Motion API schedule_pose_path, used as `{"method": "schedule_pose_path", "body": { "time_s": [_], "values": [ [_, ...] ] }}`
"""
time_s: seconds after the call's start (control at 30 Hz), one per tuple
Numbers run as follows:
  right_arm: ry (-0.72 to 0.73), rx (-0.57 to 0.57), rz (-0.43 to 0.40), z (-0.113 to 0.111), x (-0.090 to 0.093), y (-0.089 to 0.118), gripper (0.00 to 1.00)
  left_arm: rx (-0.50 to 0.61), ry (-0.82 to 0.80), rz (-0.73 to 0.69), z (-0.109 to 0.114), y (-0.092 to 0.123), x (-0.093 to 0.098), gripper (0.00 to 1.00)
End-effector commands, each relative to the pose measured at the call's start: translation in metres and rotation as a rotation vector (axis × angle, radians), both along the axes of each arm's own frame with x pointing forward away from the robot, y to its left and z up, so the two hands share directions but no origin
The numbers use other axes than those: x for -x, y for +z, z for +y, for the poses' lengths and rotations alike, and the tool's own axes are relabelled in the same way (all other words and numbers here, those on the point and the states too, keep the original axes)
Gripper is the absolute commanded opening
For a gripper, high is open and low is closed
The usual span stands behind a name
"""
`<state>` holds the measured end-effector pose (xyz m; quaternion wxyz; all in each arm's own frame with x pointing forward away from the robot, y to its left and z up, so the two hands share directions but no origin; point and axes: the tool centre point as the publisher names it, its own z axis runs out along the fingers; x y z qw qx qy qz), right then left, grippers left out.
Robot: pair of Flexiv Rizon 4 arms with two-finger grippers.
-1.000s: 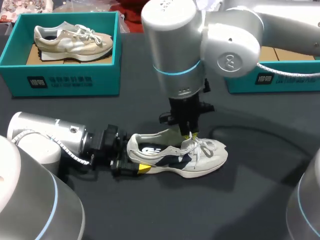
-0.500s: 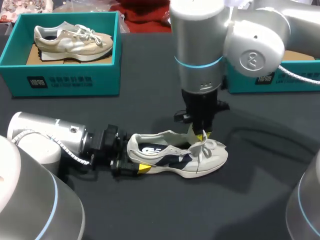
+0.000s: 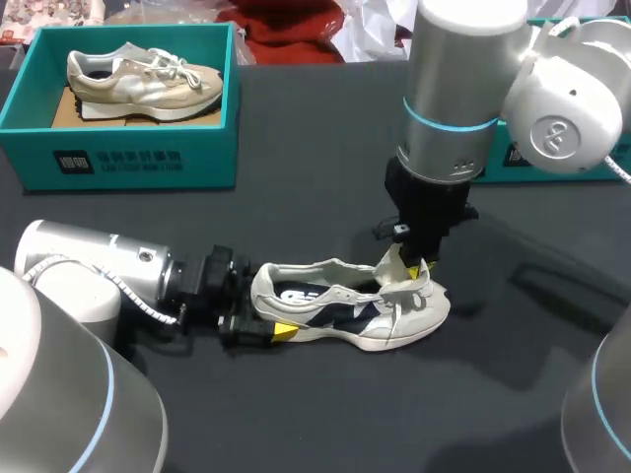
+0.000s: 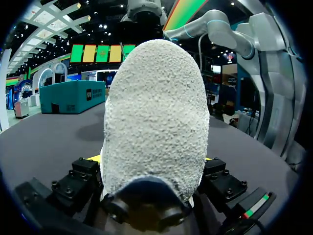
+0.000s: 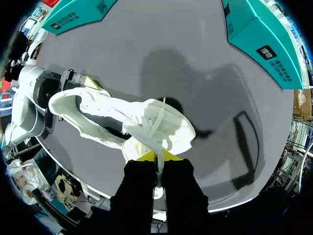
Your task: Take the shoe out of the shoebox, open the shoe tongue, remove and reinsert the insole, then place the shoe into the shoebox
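The left gripper (image 3: 261, 315) lies low on the dark table (image 3: 296, 414), its fingers clamped on the heel of the white-and-navy shoe (image 3: 340, 307) (upright on its sole, toe to the right). The tongue (image 3: 394, 268) is pinched in the right gripper (image 3: 411, 264). That arm has swung rightward since a second ago, drawing the tongue toward the toe.

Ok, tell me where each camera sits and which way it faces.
Head view: above, behind the robot, looking down on the table; left arm and right arm show.
Left wrist view: along the left gripper, facing the heel of the sneaker it clamps.
Right wrist view: down the right gripper onto the sneaker's toe end.
All three share the sneaker.
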<state>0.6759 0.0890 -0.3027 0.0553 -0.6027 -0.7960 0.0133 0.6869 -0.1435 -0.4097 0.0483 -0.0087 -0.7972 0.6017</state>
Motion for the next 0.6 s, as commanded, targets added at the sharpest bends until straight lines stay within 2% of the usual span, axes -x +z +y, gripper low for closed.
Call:
{"method": "schedule_pose_path", "body": {
  "time_s": [0.03, 0.3, 0.6],
  "values": [
    [0.002, -0.116, -0.004, -0.017, 0.004, -0.003, 0.0, -0.001, 0.0, 0.0, 0.003, -0.004, -0.001, 0.0],
    [0.053, -0.22, -0.051, -0.031, 0.007, -0.012, 0.0, -0.001, 0.0, 0.0, 0.003, -0.004, -0.001, 0.0],
    [0.056, -0.266, -0.03, -0.039, 0.002, -0.028, 0.0, -0.001, 0.0, 0.0, 0.003, -0.004, -0.001, 0.0]
  ]
}}
